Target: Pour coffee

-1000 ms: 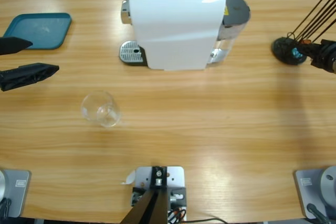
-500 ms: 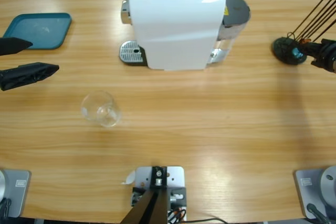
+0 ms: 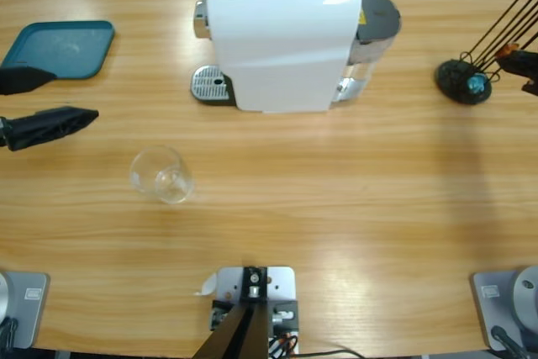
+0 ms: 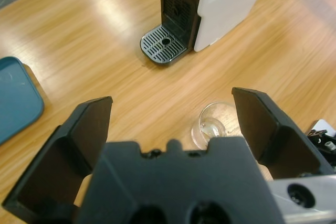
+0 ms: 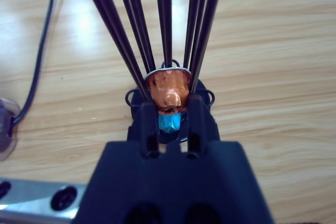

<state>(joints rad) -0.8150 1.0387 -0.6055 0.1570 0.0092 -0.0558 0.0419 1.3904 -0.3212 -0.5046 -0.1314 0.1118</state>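
Note:
A clear empty glass (image 3: 161, 174) stands upright on the table; no coffee is in view. My left gripper (image 3: 76, 94) is open at the left edge, apart from the glass, which shows ahead between its jaws (image 4: 215, 124). The white coffee machine (image 3: 282, 39) stands at the back with its drip tray (image 3: 210, 86) bare. At the far right my right gripper (image 3: 525, 69) is shut on an orange-copper capsule (image 5: 168, 87), held among the black rods of the capsule holder (image 3: 461, 81). A blue capsule (image 5: 168, 123) sits just below it.
A teal tray (image 3: 59, 48) lies at the back left, close to my left gripper. The capsule holder's thin black rods (image 5: 163, 19) rise around the held capsule. A dark cable (image 5: 42, 51) runs over the table in the right wrist view.
My right gripper has risen a little, and the orange capsule now shows in it. My left gripper has edged slightly toward the glass.

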